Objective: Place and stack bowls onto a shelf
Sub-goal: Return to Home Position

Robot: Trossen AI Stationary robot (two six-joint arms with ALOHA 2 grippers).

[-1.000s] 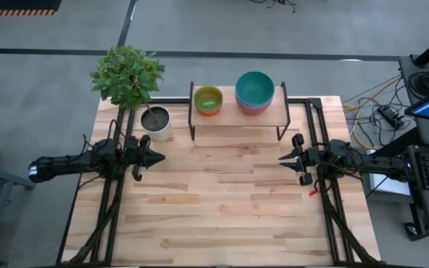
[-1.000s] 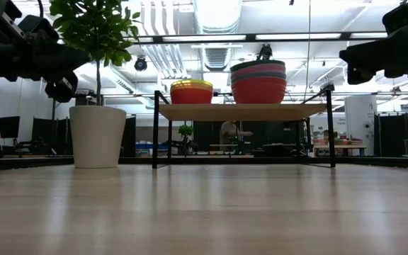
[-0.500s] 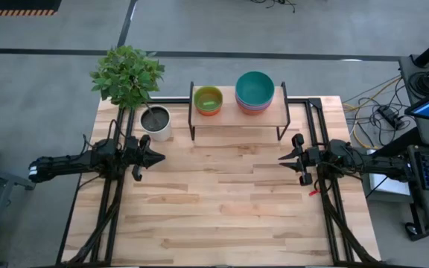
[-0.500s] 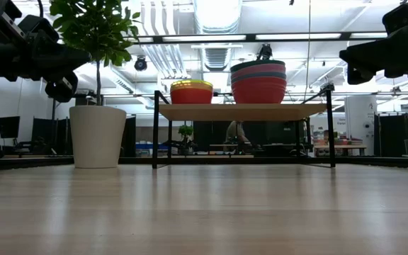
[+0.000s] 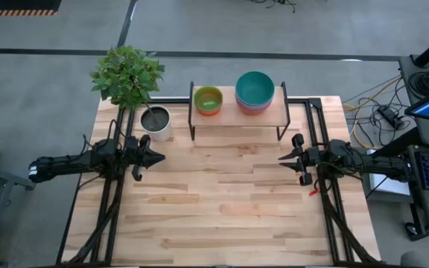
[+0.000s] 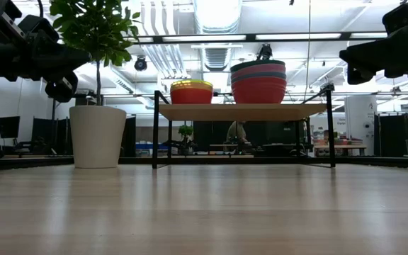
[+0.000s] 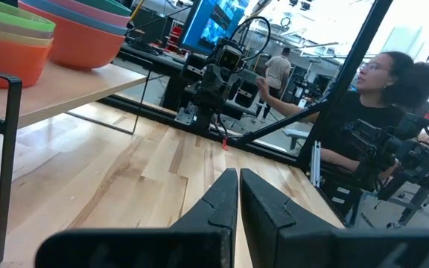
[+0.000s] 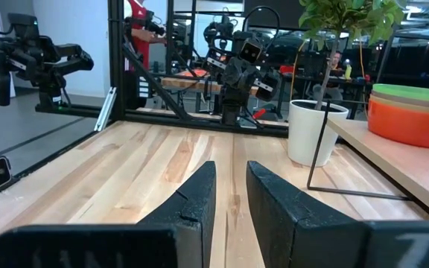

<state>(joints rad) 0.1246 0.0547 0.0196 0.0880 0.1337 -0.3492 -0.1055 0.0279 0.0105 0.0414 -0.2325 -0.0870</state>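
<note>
The shelf point(image 5: 238, 113) stands at the table's far middle on thin black legs. On its wooden top rest two stacks of bowls: a left stack with a green bowl on top point(image 5: 208, 99) and a taller right stack with a teal bowl on top point(image 5: 255, 89). In the low view the left stack point(image 6: 191, 92) and the right stack point(image 6: 258, 81) both show red sides. My left gripper point(image 5: 159, 157) hovers at the table's left, shut and empty. My right gripper point(image 5: 281, 158) hovers at the right, with a narrow gap between its fingers, and is empty.
A white plant pot point(image 5: 155, 121) with a leafy plant stands left of the shelf at the far left. Black frame rails run along the table's left and right sides. A person point(image 7: 371, 119) sits beyond the table's right side. Bare wood lies between the grippers.
</note>
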